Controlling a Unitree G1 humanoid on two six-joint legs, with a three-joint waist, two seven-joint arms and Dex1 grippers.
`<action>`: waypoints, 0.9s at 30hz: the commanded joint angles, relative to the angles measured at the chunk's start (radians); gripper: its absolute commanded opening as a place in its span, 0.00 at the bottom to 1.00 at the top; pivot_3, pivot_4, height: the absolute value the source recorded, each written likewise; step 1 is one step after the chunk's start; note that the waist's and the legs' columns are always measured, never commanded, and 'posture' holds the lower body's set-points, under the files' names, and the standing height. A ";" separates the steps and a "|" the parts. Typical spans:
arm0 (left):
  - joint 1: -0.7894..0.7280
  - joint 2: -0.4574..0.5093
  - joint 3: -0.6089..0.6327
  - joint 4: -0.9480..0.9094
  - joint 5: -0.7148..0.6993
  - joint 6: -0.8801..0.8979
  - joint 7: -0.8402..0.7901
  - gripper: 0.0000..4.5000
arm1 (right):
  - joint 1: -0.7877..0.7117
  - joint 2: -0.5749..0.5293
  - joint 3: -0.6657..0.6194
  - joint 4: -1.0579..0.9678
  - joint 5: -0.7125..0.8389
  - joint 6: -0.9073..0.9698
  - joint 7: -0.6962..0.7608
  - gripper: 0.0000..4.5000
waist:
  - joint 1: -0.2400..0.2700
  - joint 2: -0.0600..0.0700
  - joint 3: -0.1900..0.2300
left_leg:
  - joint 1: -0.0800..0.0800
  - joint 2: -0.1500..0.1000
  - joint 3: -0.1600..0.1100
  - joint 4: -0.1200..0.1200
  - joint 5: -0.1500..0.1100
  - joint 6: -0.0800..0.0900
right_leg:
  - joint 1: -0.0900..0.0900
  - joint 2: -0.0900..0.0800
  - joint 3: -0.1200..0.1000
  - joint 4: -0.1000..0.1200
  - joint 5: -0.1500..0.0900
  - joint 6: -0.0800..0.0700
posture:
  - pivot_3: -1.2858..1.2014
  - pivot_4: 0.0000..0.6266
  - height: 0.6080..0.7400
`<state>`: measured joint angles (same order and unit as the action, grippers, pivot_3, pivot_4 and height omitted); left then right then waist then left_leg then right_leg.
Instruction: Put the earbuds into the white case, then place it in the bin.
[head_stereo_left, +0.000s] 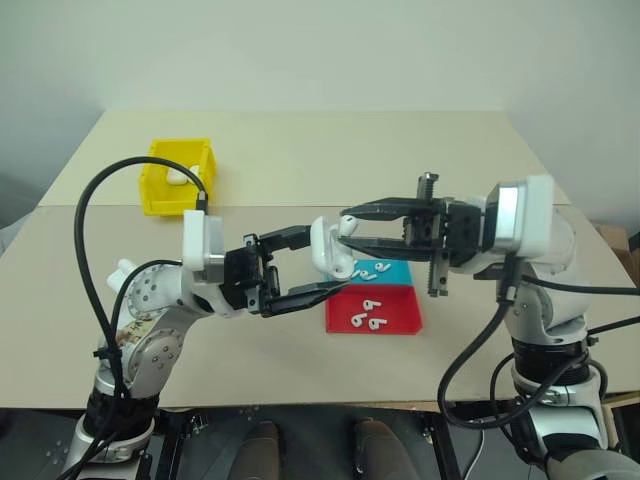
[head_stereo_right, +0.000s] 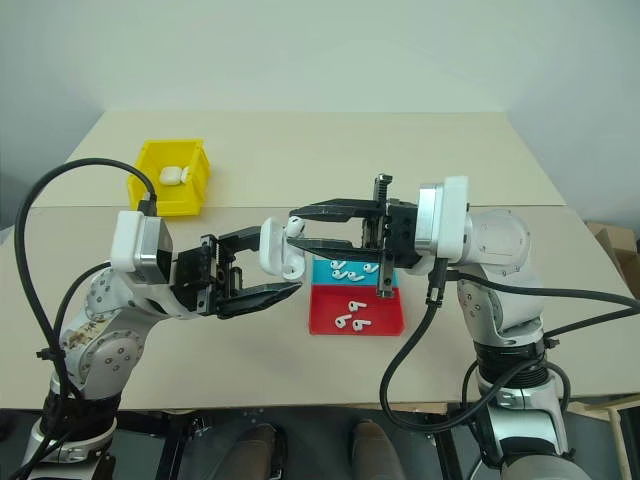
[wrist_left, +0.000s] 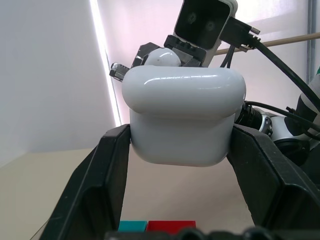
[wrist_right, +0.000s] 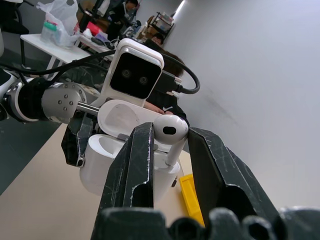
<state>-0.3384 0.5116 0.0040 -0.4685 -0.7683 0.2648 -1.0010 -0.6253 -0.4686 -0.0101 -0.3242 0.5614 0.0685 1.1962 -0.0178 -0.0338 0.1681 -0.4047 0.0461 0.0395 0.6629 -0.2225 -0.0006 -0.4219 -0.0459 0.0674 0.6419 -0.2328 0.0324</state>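
My left gripper (head_stereo_left: 328, 262) is shut on the white case (head_stereo_left: 330, 250), holding it above the table with its lid flipped open. In the left wrist view the case (wrist_left: 182, 117) sits squeezed between both fingers. My right gripper (head_stereo_left: 347, 228) faces it from the right, shut on one earbud (wrist_right: 171, 131) by its head. That earbud's stem points down into the open case (wrist_right: 115, 150). More earbuds (head_stereo_left: 365, 315) lie on the tray below. The yellow bin (head_stereo_left: 178, 195) stands at the back left of the table.
A flat teal-and-red tray (head_stereo_left: 400, 318) lies on the table under the two grippers, with several loose earbuds. Another white case (head_stereo_left: 178, 177) rests inside the bin. Black cables loop from both grippers back along the arms.
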 joint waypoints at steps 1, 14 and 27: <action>-0.011 0.001 0.014 -0.033 -0.008 -0.009 -0.003 0.62 | -0.012 -0.012 0.004 -0.015 -0.003 -0.024 -0.004 0.28 | 0.000 0.000 0.000 | 0.000 0.000 0.000 0.000 0.000 0.000 | 0.000 0.000 0.000 0.000 0.000 0.000 | 0.52 0.24 1.00; -0.023 0.002 0.006 -0.022 0.000 -0.002 -0.009 0.62 | -0.023 -0.009 0.031 0.017 -0.028 -0.062 -0.007 0.28 | 0.000 0.000 0.000 | 0.000 0.000 0.000 0.000 0.000 0.000 | 0.000 0.001 0.000 0.000 0.000 0.000 | 0.52 0.24 1.00; -0.018 -0.007 0.004 -0.019 0.016 -0.015 -0.015 0.62 | -0.020 -0.041 0.068 0.042 -0.061 -0.119 0.051 0.42 | 0.002 0.000 0.000 | 0.000 0.001 0.000 0.000 0.000 0.000 | 0.000 0.001 0.000 0.000 0.000 -0.001 | 0.52 0.24 1.00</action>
<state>-0.3402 0.5136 -0.0006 -0.4566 -0.7403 0.2669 -1.0170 -0.6444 -0.5004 0.0359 -0.2828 0.5227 -0.0250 1.2274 -0.0162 -0.0338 0.1682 -0.4047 0.0469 0.0397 0.6629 -0.2225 -0.0007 -0.4220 -0.0452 0.0676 0.6417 -0.2326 0.0318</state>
